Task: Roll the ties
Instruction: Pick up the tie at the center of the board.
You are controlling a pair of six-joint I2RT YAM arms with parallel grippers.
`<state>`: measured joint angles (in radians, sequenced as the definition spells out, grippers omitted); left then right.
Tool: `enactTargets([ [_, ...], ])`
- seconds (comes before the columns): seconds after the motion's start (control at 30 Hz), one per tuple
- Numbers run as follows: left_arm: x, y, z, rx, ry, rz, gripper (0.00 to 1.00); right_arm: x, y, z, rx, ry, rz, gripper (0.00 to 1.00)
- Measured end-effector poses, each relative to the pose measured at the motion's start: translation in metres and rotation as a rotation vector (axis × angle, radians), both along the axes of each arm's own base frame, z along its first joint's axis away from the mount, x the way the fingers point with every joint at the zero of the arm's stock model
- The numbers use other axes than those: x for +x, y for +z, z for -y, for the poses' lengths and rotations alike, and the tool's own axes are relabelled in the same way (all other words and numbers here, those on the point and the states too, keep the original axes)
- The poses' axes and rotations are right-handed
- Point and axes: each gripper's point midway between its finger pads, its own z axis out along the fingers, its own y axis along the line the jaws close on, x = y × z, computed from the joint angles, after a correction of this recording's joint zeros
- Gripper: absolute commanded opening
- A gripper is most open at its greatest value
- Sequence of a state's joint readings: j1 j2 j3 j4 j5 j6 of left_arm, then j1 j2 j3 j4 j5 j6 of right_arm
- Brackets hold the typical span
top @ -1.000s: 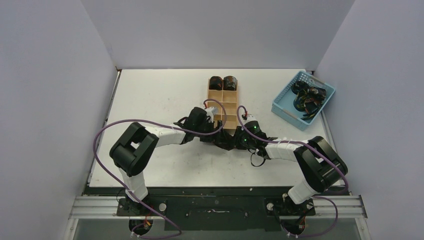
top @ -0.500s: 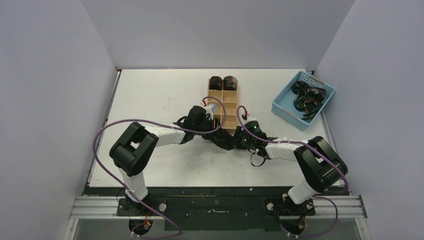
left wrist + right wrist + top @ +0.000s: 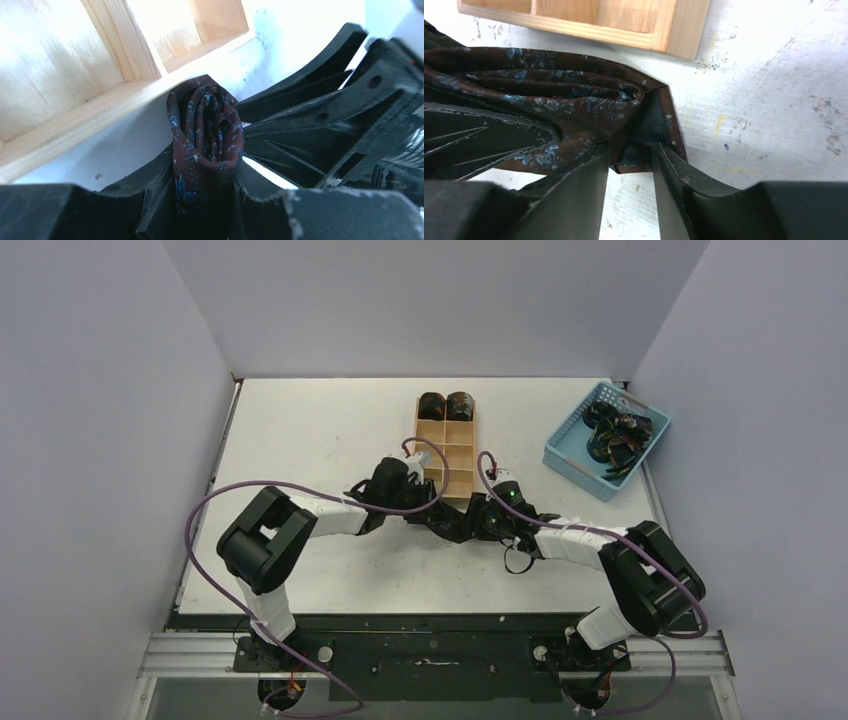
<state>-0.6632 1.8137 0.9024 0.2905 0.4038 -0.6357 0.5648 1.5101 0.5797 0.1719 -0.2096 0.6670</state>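
A dark brown tie (image 3: 207, 130) with small blue marks, rolled into a coil, stands on the table just in front of the wooden tray (image 3: 100, 105). My left gripper (image 3: 202, 172) is shut on this coil, one finger pressed on each side. In the right wrist view the same tie (image 3: 564, 95) bulges to the left. Its folded end with black lining lies between the tips of my right gripper (image 3: 630, 157), whose jaws stand apart with bare table showing between them. From above, both grippers (image 3: 450, 515) meet at the tray's near end.
The tray (image 3: 447, 455) holds two rolled ties (image 3: 446, 405) in its far compartments. A light blue basket (image 3: 565, 455) at the right table edge holds loose ties (image 3: 615, 435). Purple cables loop over both arms.
My left gripper has closed on the rolled tie. My right gripper's jaws have spread apart from their earlier tight grip. Both arms stay near the tray's near end.
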Motion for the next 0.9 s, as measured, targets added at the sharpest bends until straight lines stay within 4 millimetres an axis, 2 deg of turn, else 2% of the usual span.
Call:
enactTargets([
  [0.13,-0.013,0.002,-0.004,-0.014,0.013,-0.021,0.0,-0.004,0.015,0.006,-0.018,-0.006,0.002,0.6],
  [0.23,-0.021,0.012,-0.009,-0.033,0.028,-0.025,0.0,-0.001,0.039,0.008,-0.017,-0.013,0.04,0.68],
  [0.33,-0.025,0.035,-0.013,-0.065,0.058,-0.002,0.0,0.006,0.071,0.012,-0.008,-0.033,0.108,0.72],
  [0.47,-0.026,0.082,-0.024,-0.115,0.111,0.073,0.0,0.016,0.099,0.025,0.006,-0.089,0.178,0.72],
  [0.57,-0.028,0.119,-0.038,-0.136,0.163,0.139,0.0,0.025,0.101,0.036,-0.004,-0.142,0.192,0.72],
  [0.7,-0.033,0.155,-0.064,-0.125,0.24,0.212,0.0,0.04,0.097,0.043,-0.028,-0.2,0.19,0.71],
  [0.9,-0.045,0.201,-0.11,-0.118,0.365,0.332,0.0,0.094,0.097,0.035,-0.051,-0.273,0.212,0.64],
])
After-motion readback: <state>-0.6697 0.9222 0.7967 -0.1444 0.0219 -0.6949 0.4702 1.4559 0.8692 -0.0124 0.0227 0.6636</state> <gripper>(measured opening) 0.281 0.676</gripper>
